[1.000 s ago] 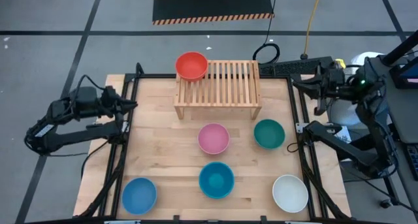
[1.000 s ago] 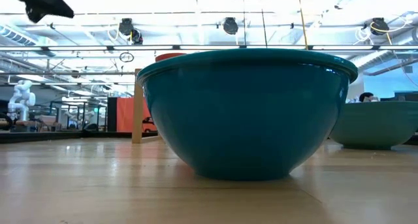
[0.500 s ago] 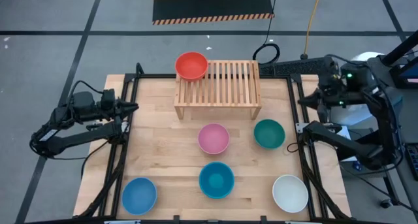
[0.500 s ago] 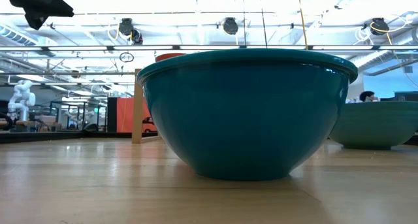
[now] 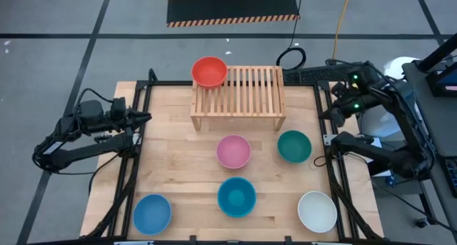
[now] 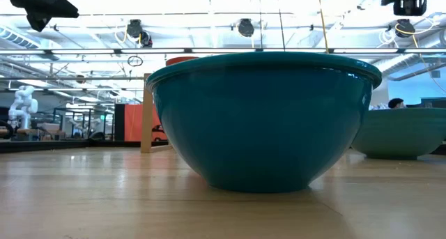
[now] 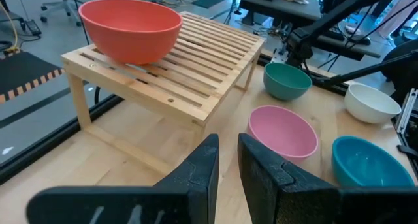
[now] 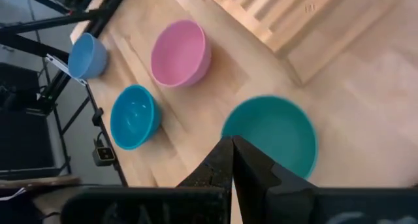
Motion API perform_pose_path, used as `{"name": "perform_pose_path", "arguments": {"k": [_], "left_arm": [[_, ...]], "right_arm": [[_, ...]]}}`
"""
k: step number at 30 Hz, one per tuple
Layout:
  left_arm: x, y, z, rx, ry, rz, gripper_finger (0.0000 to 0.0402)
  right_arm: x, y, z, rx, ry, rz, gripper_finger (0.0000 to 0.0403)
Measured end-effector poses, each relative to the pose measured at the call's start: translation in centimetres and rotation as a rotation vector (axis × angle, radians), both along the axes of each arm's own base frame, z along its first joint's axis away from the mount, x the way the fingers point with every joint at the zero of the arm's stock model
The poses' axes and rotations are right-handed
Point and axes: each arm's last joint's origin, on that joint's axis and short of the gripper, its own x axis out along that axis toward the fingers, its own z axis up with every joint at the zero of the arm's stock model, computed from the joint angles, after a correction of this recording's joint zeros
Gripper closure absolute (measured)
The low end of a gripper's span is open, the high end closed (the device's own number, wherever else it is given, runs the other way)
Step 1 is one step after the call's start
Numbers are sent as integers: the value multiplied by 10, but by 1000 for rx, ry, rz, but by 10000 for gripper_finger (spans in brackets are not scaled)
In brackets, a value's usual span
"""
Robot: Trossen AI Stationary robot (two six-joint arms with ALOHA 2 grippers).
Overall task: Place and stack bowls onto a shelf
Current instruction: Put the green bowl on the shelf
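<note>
One red bowl (image 5: 209, 71) upright on slatted wood shelf (image 5: 250, 88).

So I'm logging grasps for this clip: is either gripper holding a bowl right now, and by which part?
Nothing is held. The left gripper and the right gripper are both empty, off the table's sides.

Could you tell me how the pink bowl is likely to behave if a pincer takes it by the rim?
The pink bowl looks like thin, smooth plastic, so probably light and stiff but a little slippery. Its wall curves down to a narrower base, so a one-sided rim grip may tilt it. It stands apart from the other bowls, so a small slide should hit nothing.
</note>
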Motion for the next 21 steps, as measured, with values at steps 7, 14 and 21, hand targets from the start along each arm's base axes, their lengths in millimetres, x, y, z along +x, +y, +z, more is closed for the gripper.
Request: {"name": "perform_pose_path", "arguments": {"k": [7,14,21], "left_arm": [[0,-1,0,-5,-1,-19,339],[0,-1,0,-4,-1,-19,339],[0,-1,0,-14,-4,-18,339]], "right_arm": [[8,-11,-26,114,73,-6,398],[18,-21,-51,207,19,37,399],[22,-20,-65,214,36,100,402]]}}
